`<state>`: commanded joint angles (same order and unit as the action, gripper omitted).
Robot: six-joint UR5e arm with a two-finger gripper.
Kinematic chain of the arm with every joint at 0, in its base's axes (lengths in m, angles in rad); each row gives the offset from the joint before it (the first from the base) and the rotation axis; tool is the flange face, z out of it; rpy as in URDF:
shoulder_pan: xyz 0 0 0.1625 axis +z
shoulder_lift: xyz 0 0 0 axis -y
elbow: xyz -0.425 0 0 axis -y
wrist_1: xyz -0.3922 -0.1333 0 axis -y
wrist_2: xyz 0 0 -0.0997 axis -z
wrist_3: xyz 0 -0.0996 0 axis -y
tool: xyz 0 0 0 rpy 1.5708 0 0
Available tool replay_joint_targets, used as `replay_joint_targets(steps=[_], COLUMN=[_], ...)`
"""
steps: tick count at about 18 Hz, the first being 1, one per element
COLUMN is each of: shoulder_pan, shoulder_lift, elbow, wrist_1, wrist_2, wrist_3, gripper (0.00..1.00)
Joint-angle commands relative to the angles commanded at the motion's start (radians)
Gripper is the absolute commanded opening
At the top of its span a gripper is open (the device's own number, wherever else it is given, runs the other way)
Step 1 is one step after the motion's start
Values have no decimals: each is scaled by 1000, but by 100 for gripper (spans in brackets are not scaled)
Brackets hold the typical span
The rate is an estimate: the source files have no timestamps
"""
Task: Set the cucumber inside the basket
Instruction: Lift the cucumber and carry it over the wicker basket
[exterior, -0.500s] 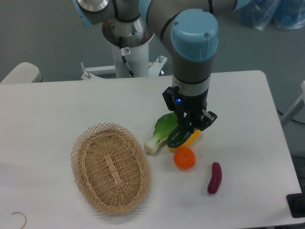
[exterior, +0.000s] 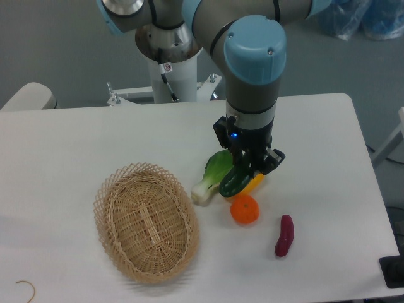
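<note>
The dark green cucumber [exterior: 233,182] is held in my gripper [exterior: 248,169], which is shut on its upper end. The cucumber tilts down to the left, just above the yellow vegetable [exterior: 255,184] and beside the bok choy [exterior: 213,176]. The woven wicker basket [exterior: 113,189] sits empty at the lower left of the table, well to the left of the gripper.
An orange fruit [exterior: 244,209] lies just below the gripper. A purple eggplant-like piece [exterior: 285,235] lies at the lower right. The arm's base column [exterior: 170,69] stands at the back. A thin hook-shaped wire [exterior: 26,288] lies at the front left corner.
The gripper with the cucumber has barely moved. Other objects have not moved.
</note>
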<state>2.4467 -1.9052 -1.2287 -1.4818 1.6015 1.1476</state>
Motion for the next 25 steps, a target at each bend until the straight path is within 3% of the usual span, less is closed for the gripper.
replay_joint_targets(steps=[5, 8, 11, 17, 20, 25], shoulder_pan=[-87, -141, -196, -270, -284, -296], shoulder_lift=[-2, -3, -14, -119, -161, -167], elbow=[-11, -40, -60, -109, -143, -291], wrist_1=[0, 5, 44, 239, 354, 491], wrist_2=[2, 5, 2, 26, 40, 84], wrist_3=[-147, -297, -495, -886, -960, -980], gripper=[41, 41, 41, 41, 41, 42])
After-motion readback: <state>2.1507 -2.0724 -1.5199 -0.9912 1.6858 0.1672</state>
